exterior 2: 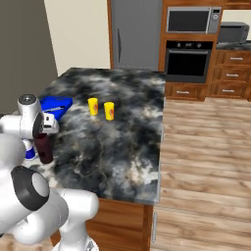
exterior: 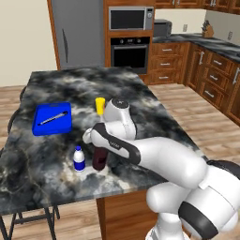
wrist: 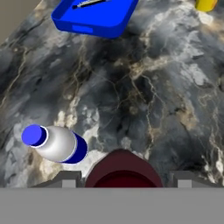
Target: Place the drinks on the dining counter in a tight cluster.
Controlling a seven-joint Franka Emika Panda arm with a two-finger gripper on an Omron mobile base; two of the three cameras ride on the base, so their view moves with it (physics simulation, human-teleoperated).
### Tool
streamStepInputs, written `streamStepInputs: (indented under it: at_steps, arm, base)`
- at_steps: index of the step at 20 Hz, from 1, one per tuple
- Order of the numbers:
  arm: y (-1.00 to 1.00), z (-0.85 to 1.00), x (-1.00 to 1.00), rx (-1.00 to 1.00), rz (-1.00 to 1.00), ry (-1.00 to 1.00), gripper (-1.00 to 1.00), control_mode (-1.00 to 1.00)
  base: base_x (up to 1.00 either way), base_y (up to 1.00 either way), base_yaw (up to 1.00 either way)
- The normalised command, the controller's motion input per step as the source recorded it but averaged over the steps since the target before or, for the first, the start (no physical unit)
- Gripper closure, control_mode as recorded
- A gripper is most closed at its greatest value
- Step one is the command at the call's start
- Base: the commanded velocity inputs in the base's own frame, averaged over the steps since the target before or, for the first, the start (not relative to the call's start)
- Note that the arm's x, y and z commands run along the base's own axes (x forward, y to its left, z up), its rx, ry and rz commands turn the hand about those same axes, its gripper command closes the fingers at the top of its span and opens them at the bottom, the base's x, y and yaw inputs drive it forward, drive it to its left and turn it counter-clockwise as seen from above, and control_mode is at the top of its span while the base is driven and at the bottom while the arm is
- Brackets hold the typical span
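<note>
Left base view: high behind arm, left side, faces forward and down over dining counter (exterior: pixel 56 84) toward fridge (exterior: pixel 77 33) and oven wall.

Right base view: same height, right side, looks forward-left across same counter; fridge and oven at top.

Both share marbled top, blue tray (exterior: pixel 52 118), maroon bottle (exterior: pixel 99 158), white bottle (exterior: pixel 79 158).

Hand view: close, looks steeply down on counter; maroon bottle top at bottom edge, white bottle just beside, tray edge at top.
</note>
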Motion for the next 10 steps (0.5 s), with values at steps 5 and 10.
streamStepInputs:
  at_steps: [5, 10]
  arm:
    - [0.00, -0.31, 0.12, 0.00, 0.00, 0.00, 1.00, -1.00]
    - [0.01, -0.15, 0.22, 0.00, 0.00, 0.00, 1.00, -1.00]
  base:
    - [0.00, 0.00, 0.00]
    - [0.00, 0.00, 0.00]
